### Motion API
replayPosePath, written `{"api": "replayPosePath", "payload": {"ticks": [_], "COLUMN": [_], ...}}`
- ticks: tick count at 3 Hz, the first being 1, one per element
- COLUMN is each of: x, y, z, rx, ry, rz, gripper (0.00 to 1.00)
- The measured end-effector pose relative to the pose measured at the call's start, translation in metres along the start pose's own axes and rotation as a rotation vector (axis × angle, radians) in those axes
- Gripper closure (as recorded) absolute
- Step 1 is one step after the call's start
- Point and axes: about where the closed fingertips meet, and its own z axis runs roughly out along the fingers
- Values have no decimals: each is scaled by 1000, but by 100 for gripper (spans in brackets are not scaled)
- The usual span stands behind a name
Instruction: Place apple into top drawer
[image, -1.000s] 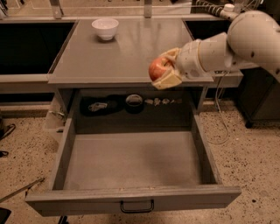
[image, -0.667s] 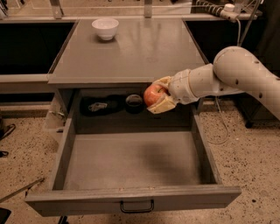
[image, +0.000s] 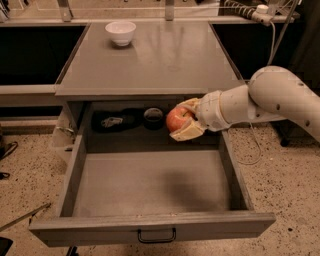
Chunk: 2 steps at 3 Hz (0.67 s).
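The top drawer (image: 150, 227) is pulled wide open below the grey counter, its flat front with a dark bail handle (image: 156, 235) nearest me. My gripper (image: 182, 121) comes in from the right on a white arm and is shut on the red apple (image: 176, 119). It holds the apple above the back right part of the drawer's inside, just below the counter's front edge.
A small white bowl (image: 120, 33) stands on the grey counter (image: 150, 60) at the back left. Dark objects (image: 115, 120) and a round black thing (image: 153, 116) lie at the back of the drawer. Speckled floor lies on both sides.
The gripper with the apple has moved down and to the left, from beside the counter top to below its front edge, over the open drawer.
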Motion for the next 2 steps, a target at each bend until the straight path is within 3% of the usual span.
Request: {"api": "replayPosePath", "payload": {"ticks": [2], "x": [53], "y": [61], "z": [47], "rx": [-22], "ry": [5], "rz": [86], "gripper": [100]}}
